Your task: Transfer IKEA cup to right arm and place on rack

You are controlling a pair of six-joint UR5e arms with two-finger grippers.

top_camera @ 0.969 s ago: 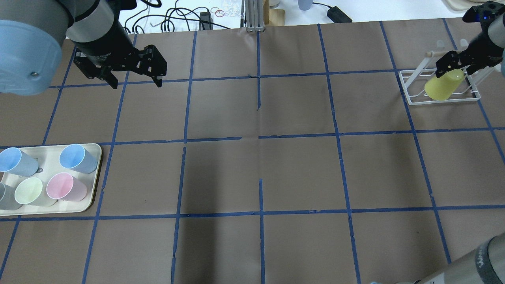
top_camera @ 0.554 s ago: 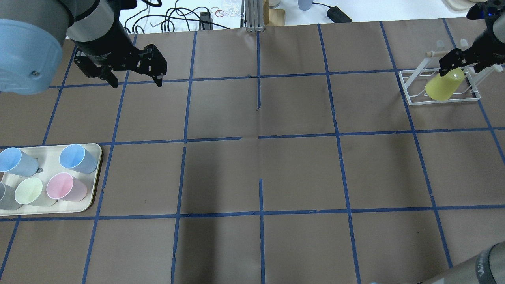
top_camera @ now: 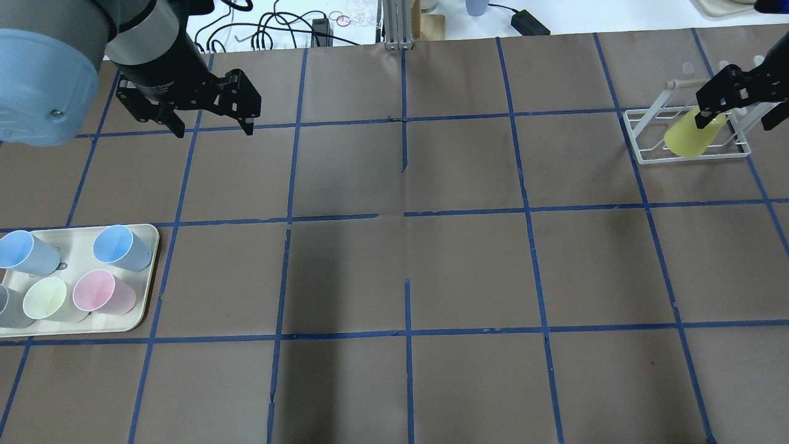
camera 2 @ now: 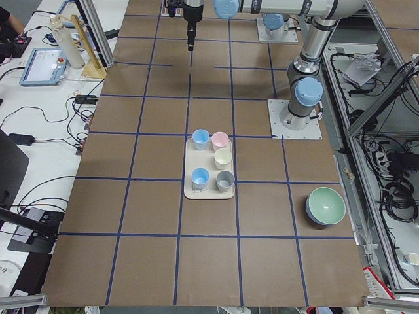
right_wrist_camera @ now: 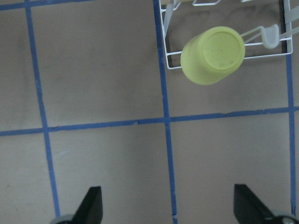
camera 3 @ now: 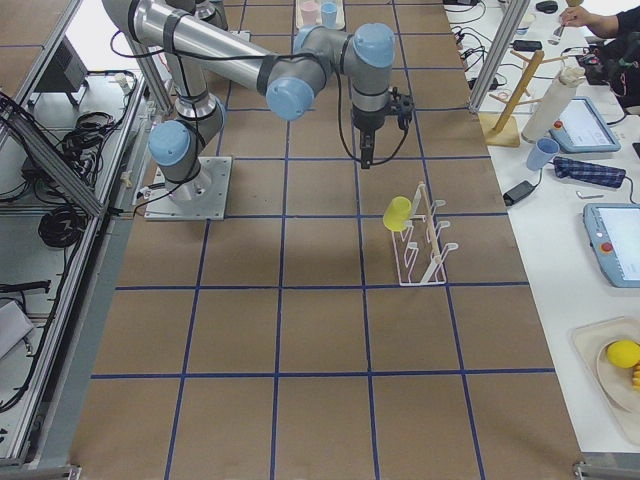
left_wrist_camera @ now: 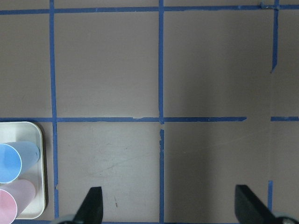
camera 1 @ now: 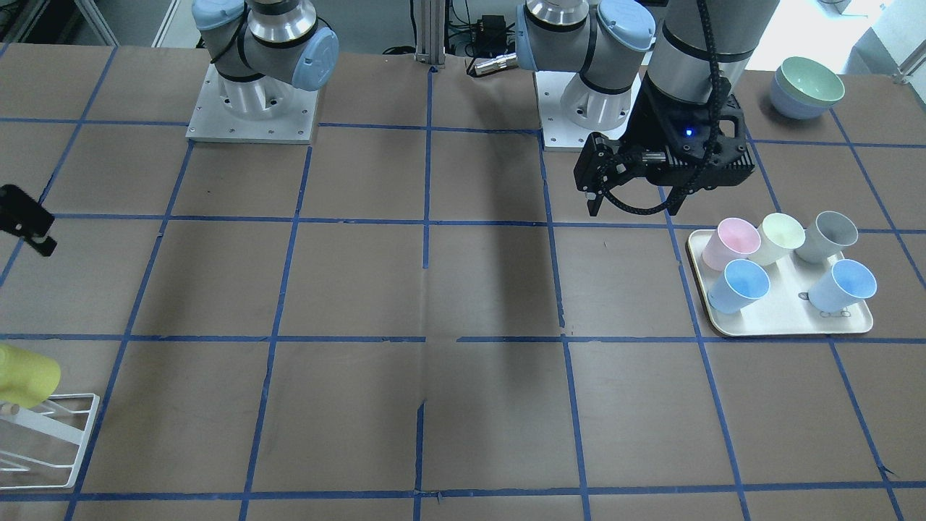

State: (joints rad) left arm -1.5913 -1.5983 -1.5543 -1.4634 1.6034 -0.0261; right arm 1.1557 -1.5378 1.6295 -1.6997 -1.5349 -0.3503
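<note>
Far left of the rack, the left gripper hangs over the bench, its fingers spread and empty. On the rack, the IKEA cup sits tilted, base up. The right gripper is above it, fingers apart and holding nothing. The cup looks light, stiff and slick, so a grasp would suit its tapered wall. Overhead, the right gripper and cup overlap; the right wrist view shows them apart.

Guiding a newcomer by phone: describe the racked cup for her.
At the brown table's end on the robot's right stands a white wire rack. A bright yellow tapered plastic cup leans bottom-up on it, the only cup there.
</note>
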